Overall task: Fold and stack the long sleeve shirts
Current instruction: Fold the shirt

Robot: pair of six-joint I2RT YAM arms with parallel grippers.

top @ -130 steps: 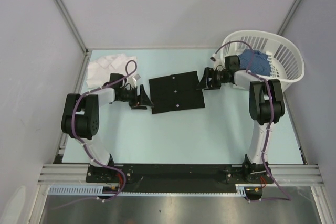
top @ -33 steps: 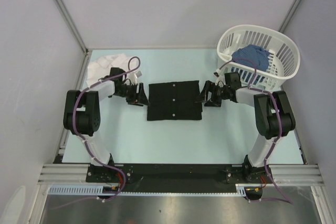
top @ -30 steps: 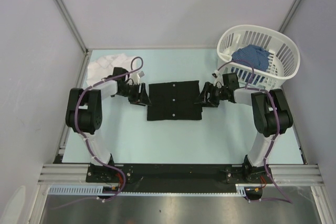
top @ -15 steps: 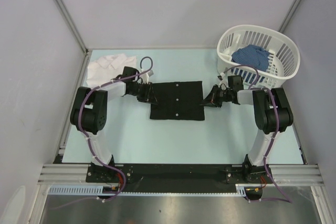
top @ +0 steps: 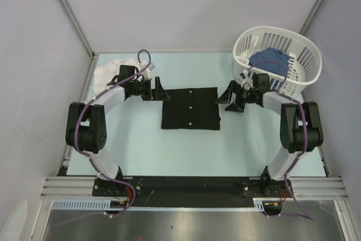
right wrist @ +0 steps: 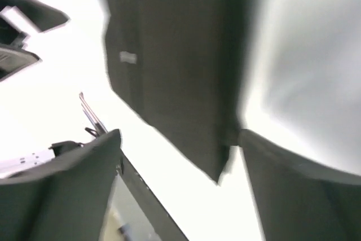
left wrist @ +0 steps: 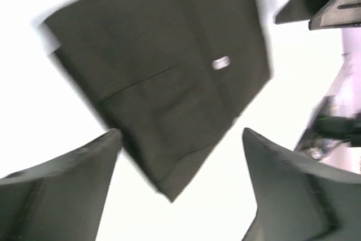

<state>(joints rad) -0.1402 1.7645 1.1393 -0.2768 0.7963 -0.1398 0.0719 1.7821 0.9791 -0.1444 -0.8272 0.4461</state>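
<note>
The black shirt point(top: 190, 108) lies folded into a flat rectangle at the table's middle, small white buttons down its centre. It also shows in the left wrist view point(left wrist: 163, 71) and in the right wrist view point(right wrist: 175, 66). The white shirt point(top: 111, 69) lies crumpled at the back left corner. My left gripper point(top: 159, 91) is open and empty, just off the black shirt's upper left corner. My right gripper point(top: 229, 95) is open and empty, just off its upper right corner. In both wrist views the fingers point(left wrist: 62, 190) point(right wrist: 299, 196) stand apart with nothing between them.
A white slatted basket point(top: 307, 66) stands at the back right with blue cloth point(top: 271, 59) in it. Grey walls enclose the pale table point(top: 186, 150) on three sides. The arm bases sit on a rail at the near edge.
Both grippers have let go of the black shirt's sides, opened and drawn back from it. The shirt now lies flat and square, a little farther right than a second ago.
</note>
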